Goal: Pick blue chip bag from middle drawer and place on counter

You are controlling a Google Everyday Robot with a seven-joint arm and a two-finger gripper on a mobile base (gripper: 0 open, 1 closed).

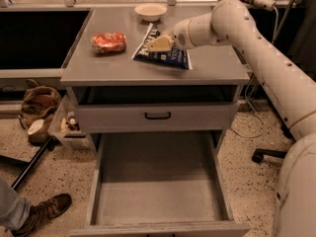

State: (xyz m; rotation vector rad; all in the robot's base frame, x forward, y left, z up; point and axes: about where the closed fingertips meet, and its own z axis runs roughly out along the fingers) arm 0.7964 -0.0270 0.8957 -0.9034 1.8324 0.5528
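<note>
The blue chip bag point(170, 58) lies flat on the grey counter point(123, 68), right of its middle, with its white lettered band showing. My gripper point(157, 43) is at the bag's upper left part, just above it, with the cream arm reaching in from the right. The middle drawer point(158, 181) is pulled fully out below, and its flat grey floor is bare.
An orange-red snack bag point(108, 42) lies on the counter left of the blue bag. A white bowl point(150, 11) sits at the counter's back edge. The grey drawer front with a black handle point(158, 115) is closed. A person's shoe point(47, 211) is at lower left. A chair base point(261, 154) stands at right.
</note>
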